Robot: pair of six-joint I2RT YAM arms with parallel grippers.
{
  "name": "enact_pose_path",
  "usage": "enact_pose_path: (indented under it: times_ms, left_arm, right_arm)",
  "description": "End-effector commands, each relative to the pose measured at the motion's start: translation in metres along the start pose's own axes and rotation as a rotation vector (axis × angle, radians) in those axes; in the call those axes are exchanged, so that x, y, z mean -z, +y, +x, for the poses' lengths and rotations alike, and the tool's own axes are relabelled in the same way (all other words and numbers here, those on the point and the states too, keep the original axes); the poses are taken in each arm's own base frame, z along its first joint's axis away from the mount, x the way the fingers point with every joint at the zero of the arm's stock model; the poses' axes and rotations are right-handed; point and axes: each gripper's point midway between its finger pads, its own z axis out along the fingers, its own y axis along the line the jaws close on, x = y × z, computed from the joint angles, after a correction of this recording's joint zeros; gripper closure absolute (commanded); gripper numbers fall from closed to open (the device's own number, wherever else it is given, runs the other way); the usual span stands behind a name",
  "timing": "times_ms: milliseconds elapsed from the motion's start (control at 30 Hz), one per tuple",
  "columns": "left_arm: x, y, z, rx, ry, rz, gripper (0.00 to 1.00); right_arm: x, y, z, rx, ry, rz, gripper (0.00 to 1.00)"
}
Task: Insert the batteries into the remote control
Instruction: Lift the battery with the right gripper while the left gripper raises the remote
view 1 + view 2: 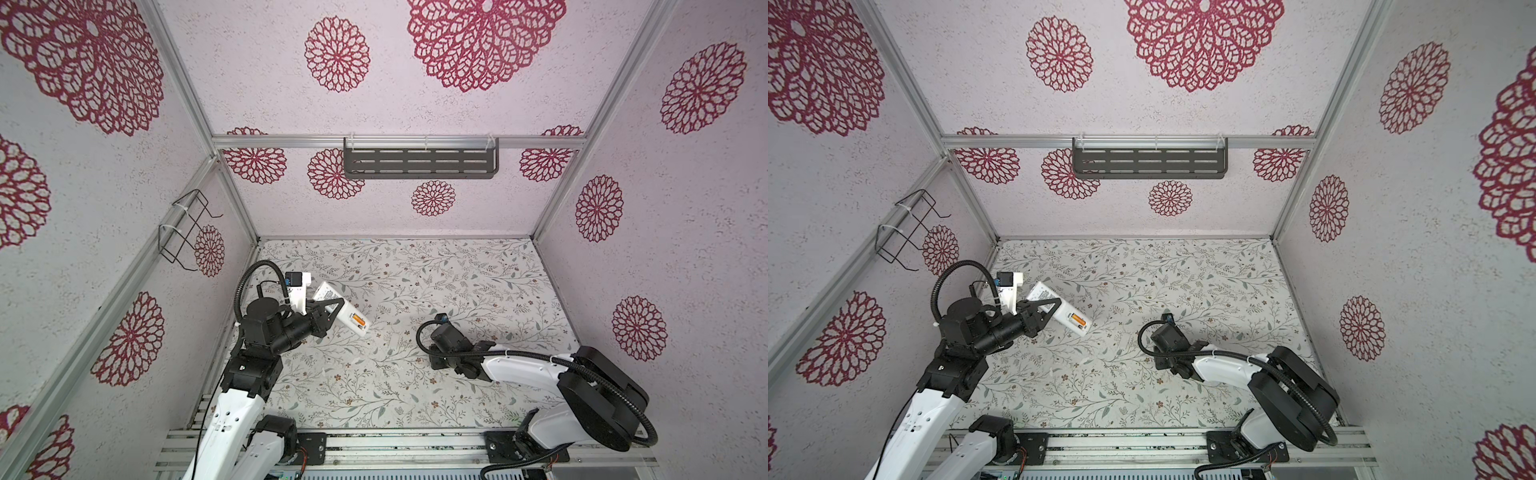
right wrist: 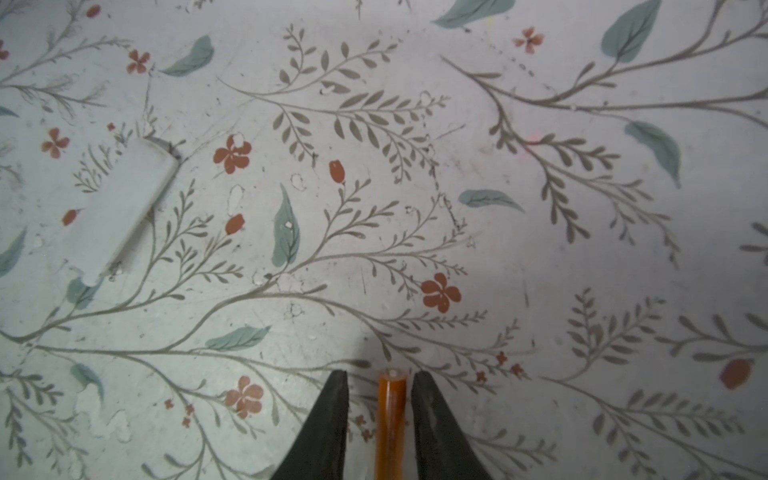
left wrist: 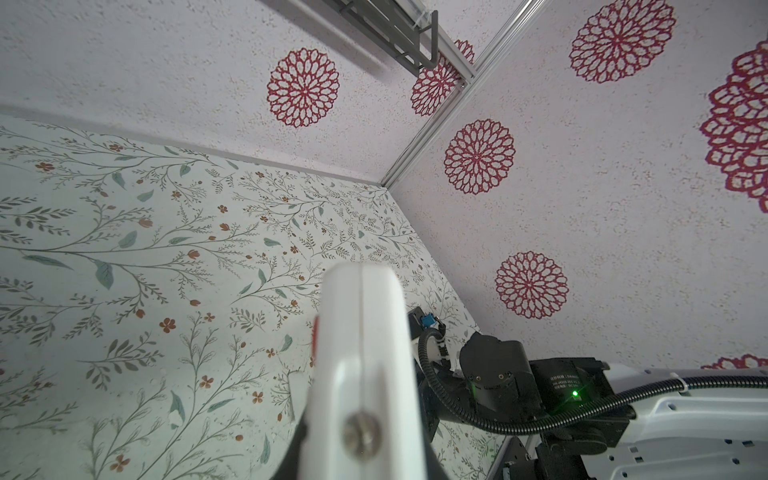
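- Top views, both: the left gripper (image 1: 334,308) is clamped across the remote control (image 1: 350,319) near its middle. It holds it clear of the floral table (image 1: 415,282), at about 9 o'clock from the table's middle.
- The remote control faces plain back up. Its long axis runs from about 10 o'clock to about 4 o'clock.
- Near the 4 o'clock end the battery bay (image 1: 356,319) is uncovered. One orange battery (image 1: 359,321) sits inside it, lengthwise along the remote control.
- The right arm (image 1: 519,365) reaches in from about 4 o'clock. Its wrist hangs low over the table at about 3 o'clock from the middle and hides its own fingers in both top views.
- Right wrist view: the right gripper (image 2: 379,372) is slightly spread. Its two black fingers (image 2: 328,415) stand on either side of the second orange battery (image 2: 390,415), which lies on the table parallel to them.
- A strip of table shows between that battery and each finger, narrower on one side, so the battery sits apart from both.
- A white flat battery cover (image 2: 120,208) lies on the table, well apart from the second orange battery.
- Left wrist view: the remote control (image 3: 361,332) appears edge-on, white, with a seam along its side. The battery cover (image 3: 297,390) shows pale on the table beyond it.
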Motion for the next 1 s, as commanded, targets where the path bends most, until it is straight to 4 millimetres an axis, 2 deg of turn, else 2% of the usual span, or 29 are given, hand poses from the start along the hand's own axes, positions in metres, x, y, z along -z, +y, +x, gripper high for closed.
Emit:
enact_pose_path:
  times_ms: [0,567,833,967]
  left_arm:
    - [0.001,-0.005,-0.005,-0.032,-0.023,0.014,1.0]
    - [-0.001,-0.007,0.0,-0.002,-0.006,0.034,1.0]
    - [-0.012,-0.01,0.015,0.063,0.012,0.077,1.0]
    - [-0.018,-0.011,0.025,0.105,0.023,0.102,1.0]
  right_arm:
    - [0.0,-0.002,-0.005,0.038,0.001,0.023,0.74]
    - [0.001,-0.004,-0.011,0.088,-0.007,0.048,0.87]
    - [0.01,0.004,-0.028,0.113,-0.068,0.018,0.9]
    - [0.025,0.022,-0.044,0.146,-0.163,-0.092,0.9]
